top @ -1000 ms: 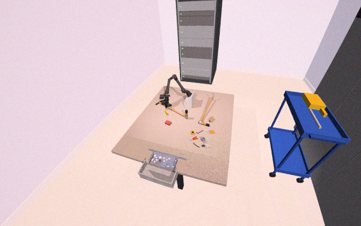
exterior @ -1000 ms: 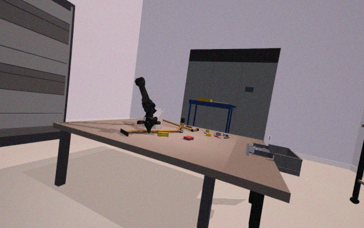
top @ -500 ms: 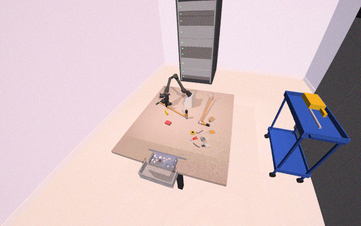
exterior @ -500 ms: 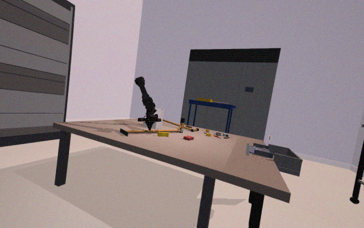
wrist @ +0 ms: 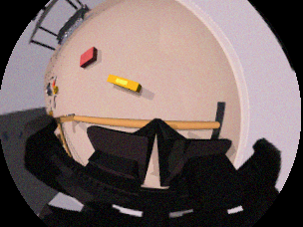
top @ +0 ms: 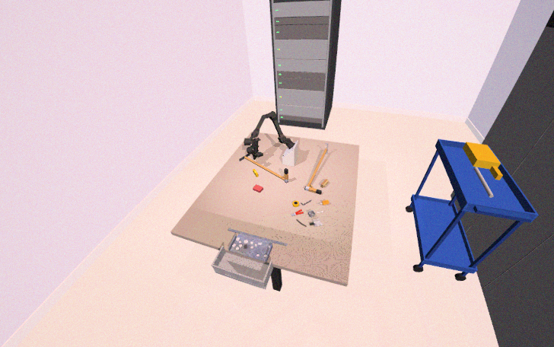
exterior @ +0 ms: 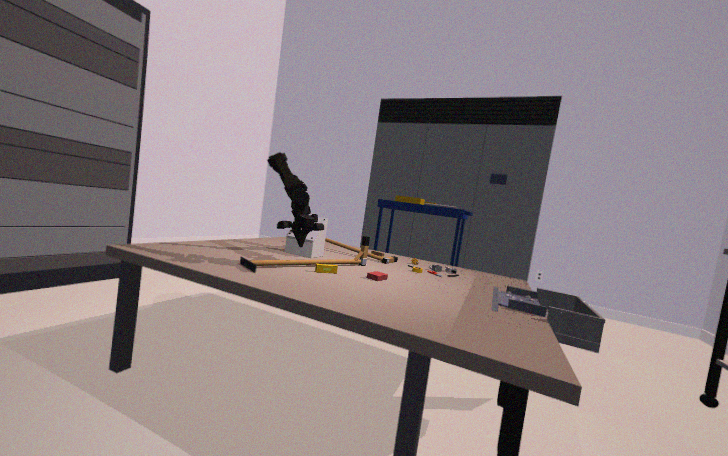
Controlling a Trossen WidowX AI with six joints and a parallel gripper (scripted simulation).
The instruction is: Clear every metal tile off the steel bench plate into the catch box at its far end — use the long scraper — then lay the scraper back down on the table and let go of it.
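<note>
The long scraper (top: 265,167) (exterior: 300,262) (wrist: 110,121) lies on the table, with a wooden handle, a dark blade at one end and an upright black-topped grip at the other. My gripper (top: 255,157) (exterior: 301,245) (wrist: 157,120) is shut and empty, above the table close to the handle, nearer its blade end; the handle passes just beyond the fingertips in the wrist view. The steel bench plate (top: 251,251) (exterior: 529,307) is at the table's far edge and bears several pale tiles. The catch box (top: 240,276) (exterior: 579,328) adjoins its outer end; its floor is partly shadowed.
A yellow block (top: 255,173) (exterior: 326,268) (wrist: 124,83) and a red block (top: 258,188) (exterior: 377,276) (wrist: 89,57) lie near the scraper. A second long-handled tool (top: 317,167) lies across the table. Several small tools surround a yellow tape roll (top: 295,203). A grey bar (top: 280,243) (exterior: 495,299) crosses the plate's inner end.
</note>
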